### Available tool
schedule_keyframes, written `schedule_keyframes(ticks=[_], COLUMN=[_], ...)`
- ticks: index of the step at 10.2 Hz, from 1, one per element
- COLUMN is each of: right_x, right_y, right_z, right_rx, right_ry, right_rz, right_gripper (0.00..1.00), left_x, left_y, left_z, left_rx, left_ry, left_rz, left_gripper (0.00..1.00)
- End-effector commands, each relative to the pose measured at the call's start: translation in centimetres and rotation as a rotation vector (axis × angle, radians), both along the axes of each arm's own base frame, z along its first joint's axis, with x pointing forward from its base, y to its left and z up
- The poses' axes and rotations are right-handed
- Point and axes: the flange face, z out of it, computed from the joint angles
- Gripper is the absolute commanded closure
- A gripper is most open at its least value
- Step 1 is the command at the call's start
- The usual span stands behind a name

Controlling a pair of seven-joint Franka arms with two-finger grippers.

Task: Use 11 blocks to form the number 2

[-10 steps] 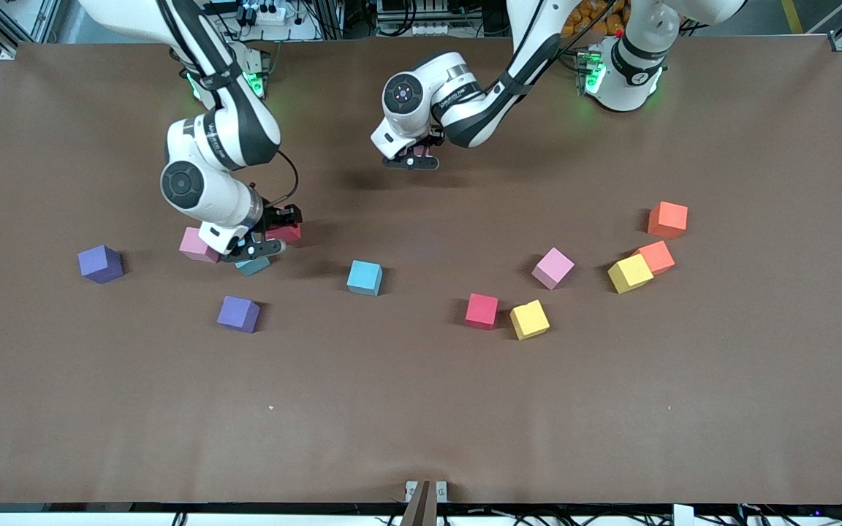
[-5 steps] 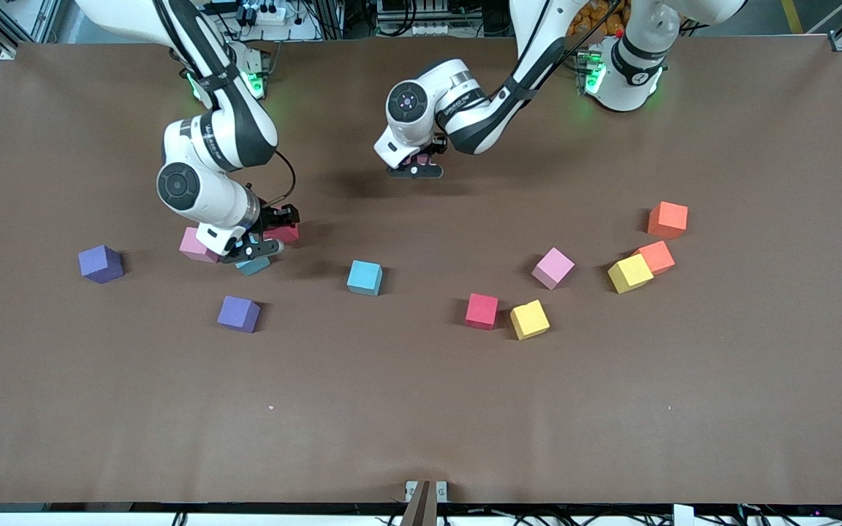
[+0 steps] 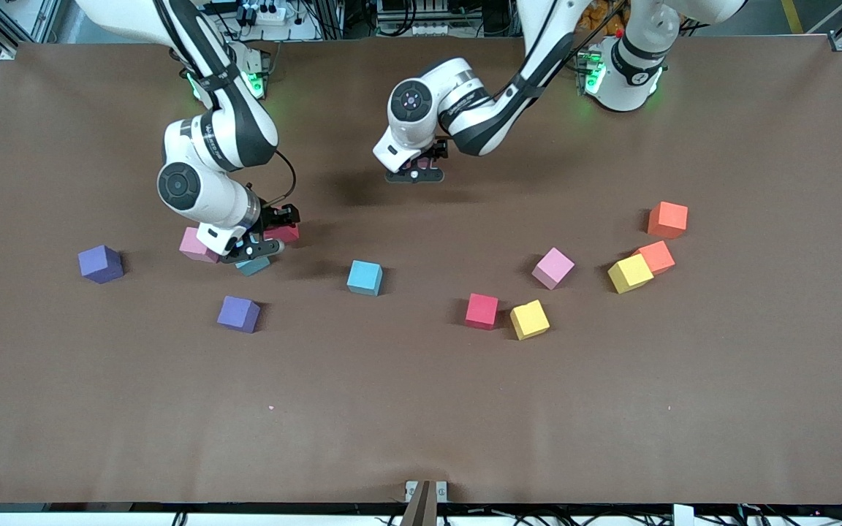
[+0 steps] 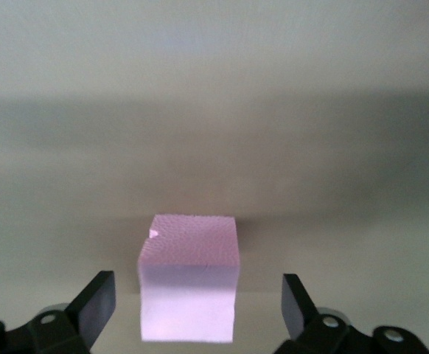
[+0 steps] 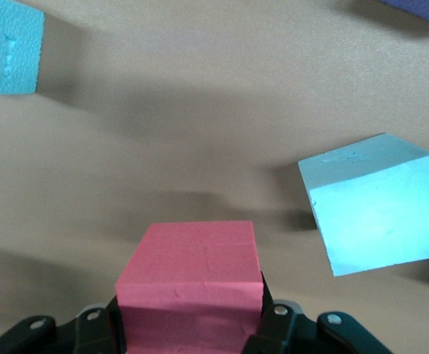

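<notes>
My left gripper (image 3: 414, 172) (image 4: 196, 287) stands open around a pink block (image 4: 190, 284) that rests on the table midway between the two arm bases, with a gap at each finger. My right gripper (image 3: 259, 243) (image 5: 189, 313) is shut on a red block (image 3: 286, 233) (image 5: 189, 276), low over a teal block (image 3: 253, 266) (image 5: 374, 212) and beside a pink block (image 3: 195, 245). The other blocks lie scattered, mostly singly; no number 2 is in view.
Loose blocks nearer the front camera: purple (image 3: 100, 263), purple (image 3: 238, 313), teal (image 3: 365, 277), red (image 3: 482, 310), yellow (image 3: 529, 319), pink (image 3: 552, 267), yellow (image 3: 630, 272) touching orange (image 3: 658, 255), and orange (image 3: 667, 219). Bare brown table (image 3: 421, 409) lies nearer the camera.
The left gripper rose slightly and opened, letting go of the pink block. The right arm with its red block has barely moved.
</notes>
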Motion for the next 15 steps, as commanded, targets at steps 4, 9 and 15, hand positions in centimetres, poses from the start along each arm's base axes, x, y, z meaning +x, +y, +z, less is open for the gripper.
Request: schedule_keyframes(ticks=[4,9,15], right_x=[-3.7,-12.7,-20.8], right_y=[7.4,19.2,25.5], right_z=[1.5,1.9,-0.6], right_rx=[-0.061,-0.049,-0.085], right_ry=[-0.067,-0.115,-0.176], right_rz=[0.29,0.641,1.021], right_gripper=[0.73,0.73,0.74], left_x=[11.6,22.3,26.9], left_y=[9.2,22.5,31.0], left_z=[10.4,8.7,3.6], left_rx=[-0.035,0.032,0.121], left_ry=[-0.095,-0.106,-0.07], left_rz=[0.201,0.474,0.631], left_gripper=[0.0,0.0,0.0])
